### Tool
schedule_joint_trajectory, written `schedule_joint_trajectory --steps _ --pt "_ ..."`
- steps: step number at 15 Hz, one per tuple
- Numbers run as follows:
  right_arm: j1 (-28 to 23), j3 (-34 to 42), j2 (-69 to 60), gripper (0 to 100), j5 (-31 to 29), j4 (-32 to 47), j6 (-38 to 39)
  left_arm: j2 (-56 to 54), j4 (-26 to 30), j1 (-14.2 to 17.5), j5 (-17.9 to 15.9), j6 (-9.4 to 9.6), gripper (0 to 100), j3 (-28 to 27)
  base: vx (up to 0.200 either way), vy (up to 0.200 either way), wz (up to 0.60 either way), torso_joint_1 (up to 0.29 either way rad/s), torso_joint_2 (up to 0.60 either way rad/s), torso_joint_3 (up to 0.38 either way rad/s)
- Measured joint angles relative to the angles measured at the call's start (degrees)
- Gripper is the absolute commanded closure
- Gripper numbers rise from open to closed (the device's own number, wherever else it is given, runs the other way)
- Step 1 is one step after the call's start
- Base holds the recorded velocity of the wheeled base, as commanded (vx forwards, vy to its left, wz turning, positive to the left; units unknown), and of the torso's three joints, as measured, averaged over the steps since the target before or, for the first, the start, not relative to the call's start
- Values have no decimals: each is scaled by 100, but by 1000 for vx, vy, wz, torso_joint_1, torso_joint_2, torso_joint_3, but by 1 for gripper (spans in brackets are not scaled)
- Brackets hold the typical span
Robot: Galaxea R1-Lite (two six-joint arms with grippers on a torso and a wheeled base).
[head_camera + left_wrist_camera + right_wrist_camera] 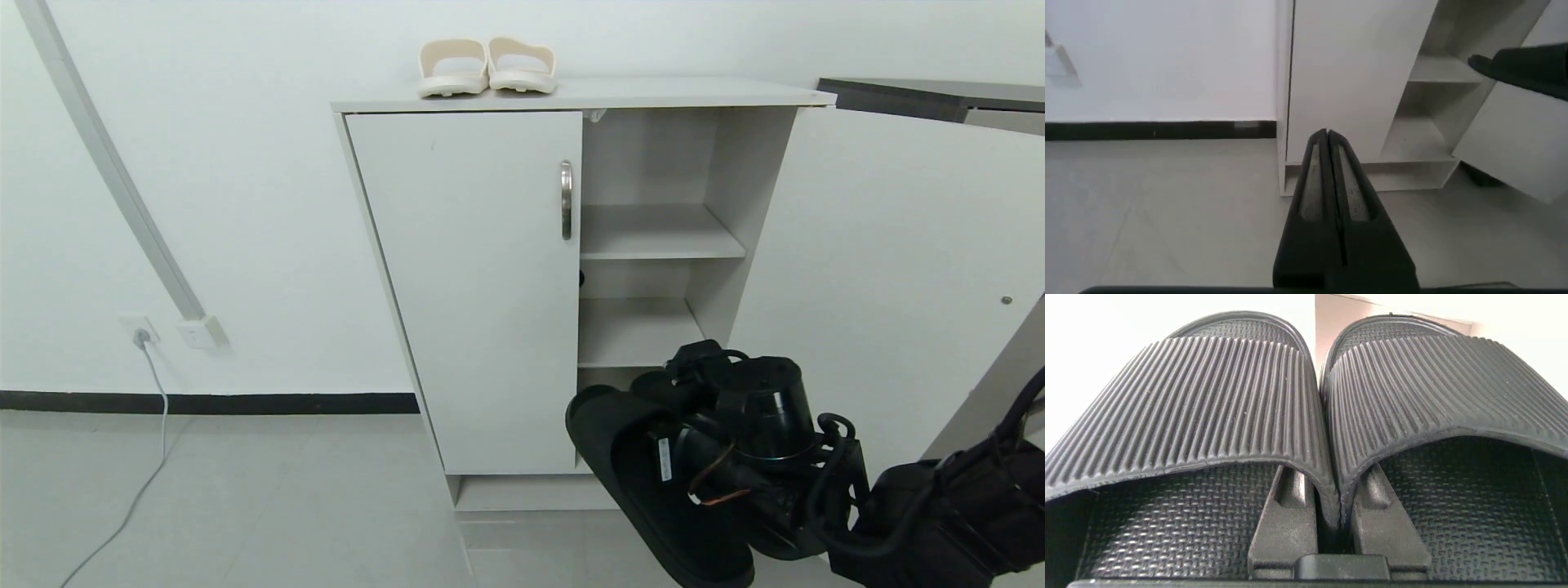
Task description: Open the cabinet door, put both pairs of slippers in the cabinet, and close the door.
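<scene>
White cabinet (694, 91) – stood on the tiled floor (245, 506) against the wall. Right door (890, 269) is swung wide open; left door (465, 310) is closed, with a metal handle (566, 200) fitted upright at its inner edge. Upper shelf (657, 233) and lower shelf (633, 331) are exposed in the open right half. Black slippers (645, 482), one pair – held off the floor in front of the open half, below the lower shelf's level, pressed side by side. Cream slippers (487, 67), one pair – set side by side on the cabinet's top panel, above the closed door. Right hand (1327, 498) – clamped on the two adjoining inner edges of the black pair, its fingers (1286, 514) seen under the ribbed straps. Left hand (1327, 139) – pressed fully together with nothing between, kept low and well back from the cabinet. Wall socket (140, 331) with grey cable (155, 441) – noted to the cabinet's left.
</scene>
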Motion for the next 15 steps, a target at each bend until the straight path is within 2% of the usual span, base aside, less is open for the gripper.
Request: schedule_joint_trajectory --steps 3,6,9,11,13,15 --pt "9 -24 33 100 -29 0 -9 -11 -6 628 185 -48 100 2 0 0 0 0 0 0" --pt "74 0 52 100 -44 -90 -6 -306 -4 525 -68 -61 100 2 0 0 0 0 0 0" --pt "124 28 63 100 -77 -167 -9 -460 -13 483 -71 -37 100 2 0 0 0 0 0 0" --pt "138 -83 160 100 -317 -211 -33 -496 -13 478 -71 -52 100 0 0 0 0 0 0 0" --pt "145 -518 413 100 -848 -388 -44 -514 -13 478 -72 -52 100 0 0 0 0 0 0 0" --pt "134 -1143 800 100 -1693 -440 0 -521 -13 475 -71 -57 100 0 0 0 0 0 0 0"
